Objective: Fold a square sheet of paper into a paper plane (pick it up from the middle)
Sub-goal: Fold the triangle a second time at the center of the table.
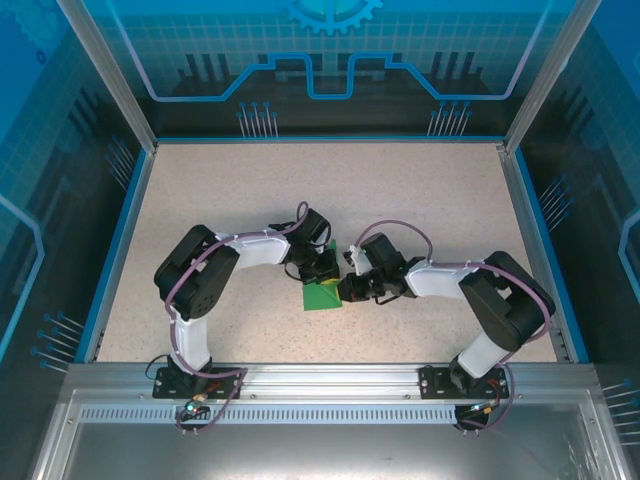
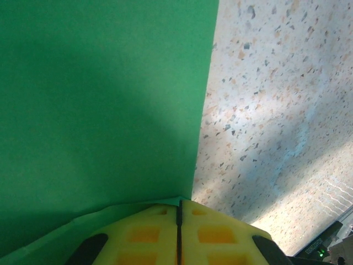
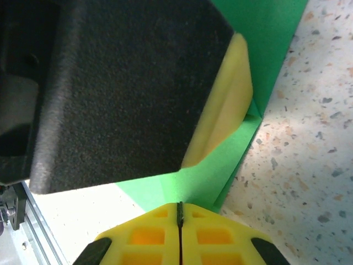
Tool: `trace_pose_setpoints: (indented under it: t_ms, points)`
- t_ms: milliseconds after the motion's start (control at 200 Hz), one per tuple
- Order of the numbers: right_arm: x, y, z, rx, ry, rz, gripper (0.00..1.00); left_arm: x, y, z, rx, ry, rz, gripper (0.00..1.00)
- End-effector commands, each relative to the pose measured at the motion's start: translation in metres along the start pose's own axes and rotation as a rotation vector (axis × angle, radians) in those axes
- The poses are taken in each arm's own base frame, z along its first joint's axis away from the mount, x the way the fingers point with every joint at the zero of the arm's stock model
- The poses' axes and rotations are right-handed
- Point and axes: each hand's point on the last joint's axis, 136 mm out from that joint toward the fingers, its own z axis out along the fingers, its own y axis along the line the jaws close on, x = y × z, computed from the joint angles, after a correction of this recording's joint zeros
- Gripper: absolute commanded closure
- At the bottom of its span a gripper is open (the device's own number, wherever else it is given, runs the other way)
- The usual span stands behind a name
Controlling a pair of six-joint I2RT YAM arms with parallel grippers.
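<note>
The square sheet of paper (image 1: 322,296) is bright green and lies partly folded on the speckled table between my two grippers. My left gripper (image 1: 322,268) is shut, its yellow tips resting on the near edge of the sheet (image 2: 99,99), where a paler flap curls up against the left finger. My right gripper (image 1: 352,290) is shut too, its tips (image 3: 179,205) touching the green paper (image 3: 198,176) beside a raised fold. In the right wrist view the left gripper's black body (image 3: 121,83) is tilted above the sheet, with one yellow finger (image 3: 229,99) reaching down to it. Nothing sits between either pair of jaws.
The speckled table (image 1: 330,190) is bounded by a blue rim and transparent walls at the sides and back. A metal rail (image 1: 320,380) with both arm bases runs along the near edge. Both forearms bend inward toward the centre.
</note>
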Motion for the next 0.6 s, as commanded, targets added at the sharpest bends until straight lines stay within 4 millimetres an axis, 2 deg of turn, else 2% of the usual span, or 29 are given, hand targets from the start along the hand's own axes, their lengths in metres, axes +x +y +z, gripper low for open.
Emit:
trace_pose_setpoints:
  t_ms: [0, 210, 595]
  points:
    - [0.013, -0.008, 0.007, 0.028, 0.041, -0.004, 0.94, -0.002, -0.001, 0.002, 0.004, 0.02, 0.013, 0.92]
    - [0.02, -0.021, 0.009, 0.097, 0.072, -0.016, 0.94, -0.001, 0.001, 0.005, 0.0, 0.026, 0.009, 0.92]
    - [0.027, -0.028, 0.012, 0.142, 0.107, -0.035, 0.94, -0.003, 0.002, 0.003, -0.003, 0.024, 0.008, 0.91]
